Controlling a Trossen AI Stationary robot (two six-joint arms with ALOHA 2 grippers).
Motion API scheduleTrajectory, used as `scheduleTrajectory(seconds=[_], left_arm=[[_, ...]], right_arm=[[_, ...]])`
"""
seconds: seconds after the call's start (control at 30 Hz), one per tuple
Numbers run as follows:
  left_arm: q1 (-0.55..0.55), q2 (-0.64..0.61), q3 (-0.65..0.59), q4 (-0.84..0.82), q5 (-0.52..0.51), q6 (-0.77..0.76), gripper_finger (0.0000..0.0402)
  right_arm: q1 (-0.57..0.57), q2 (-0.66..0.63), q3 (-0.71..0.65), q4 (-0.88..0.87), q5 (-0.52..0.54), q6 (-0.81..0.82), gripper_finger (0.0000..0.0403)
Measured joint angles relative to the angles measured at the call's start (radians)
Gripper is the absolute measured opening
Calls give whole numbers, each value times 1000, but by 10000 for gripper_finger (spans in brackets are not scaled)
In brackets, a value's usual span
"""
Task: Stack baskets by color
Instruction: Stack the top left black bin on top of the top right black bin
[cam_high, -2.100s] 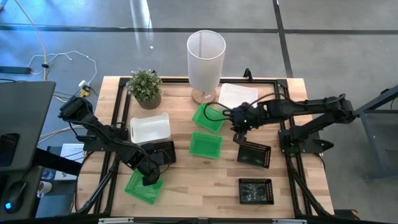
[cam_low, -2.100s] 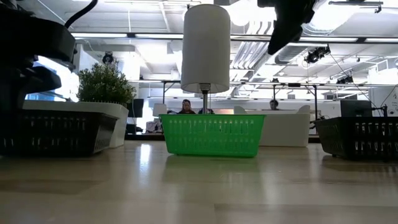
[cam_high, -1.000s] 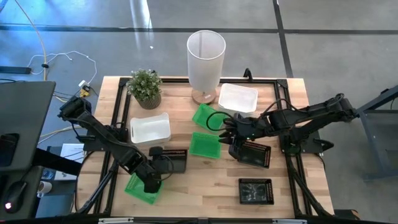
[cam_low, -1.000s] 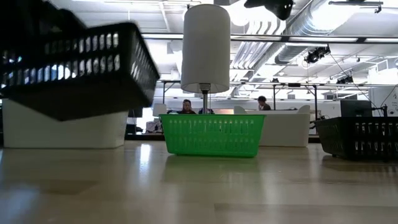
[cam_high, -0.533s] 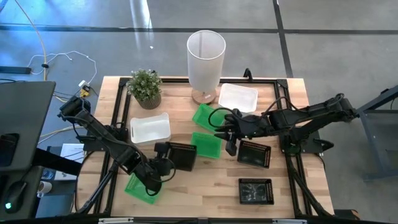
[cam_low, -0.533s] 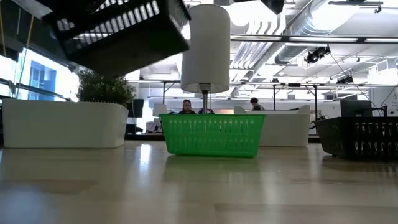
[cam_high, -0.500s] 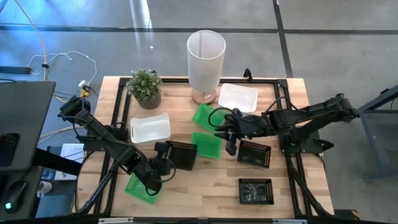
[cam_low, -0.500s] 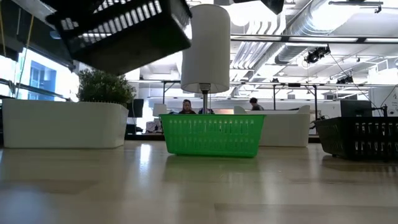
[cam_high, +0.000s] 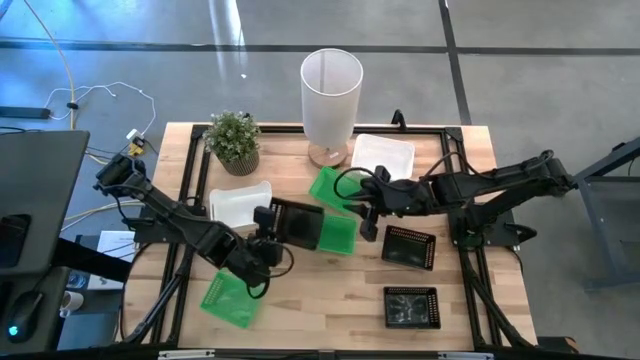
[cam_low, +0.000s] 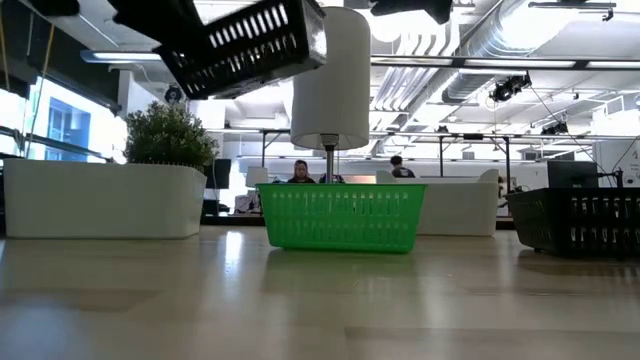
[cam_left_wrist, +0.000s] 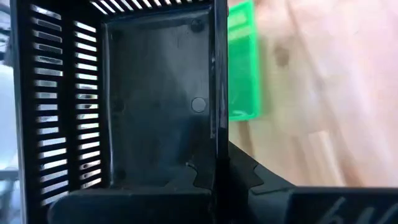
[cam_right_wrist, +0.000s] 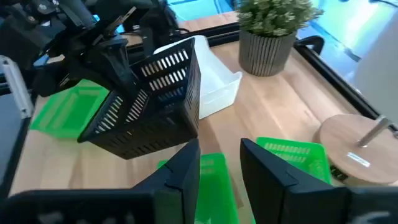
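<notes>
Left arm reaches in from the table's left edge toward centre; left gripper (cam_high: 268, 222) raised, clamped shut on a black mesh plastic basket (cam_high: 297, 224). Right arm extends from the right edge; right gripper (cam_high: 368, 222) fingers parted, empty.

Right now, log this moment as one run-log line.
left gripper: shut on black basket, raised mid-table | right gripper: jaws open, empty, near green basket | black baskets: unstacked

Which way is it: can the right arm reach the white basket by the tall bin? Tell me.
Probably yes. The right end effector is open and empty, and the white basket lies uncovered close beside that arm.
</notes>
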Motion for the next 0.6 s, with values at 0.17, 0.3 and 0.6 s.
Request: scheduleTrajectory(seconds=[0.17, 0.3, 0.6], left_arm=[[50, 0, 0, -64, -57, 9, 0], [102, 0, 0, -103, -68, 10, 0], [208, 0, 0, -145, -145, 58, 0]], right_arm=[[-29, 0, 0, 0, 13, 1, 143], [-64, 0, 0, 1, 59, 12, 181], [-158, 38, -1, 60, 99, 182, 197]])
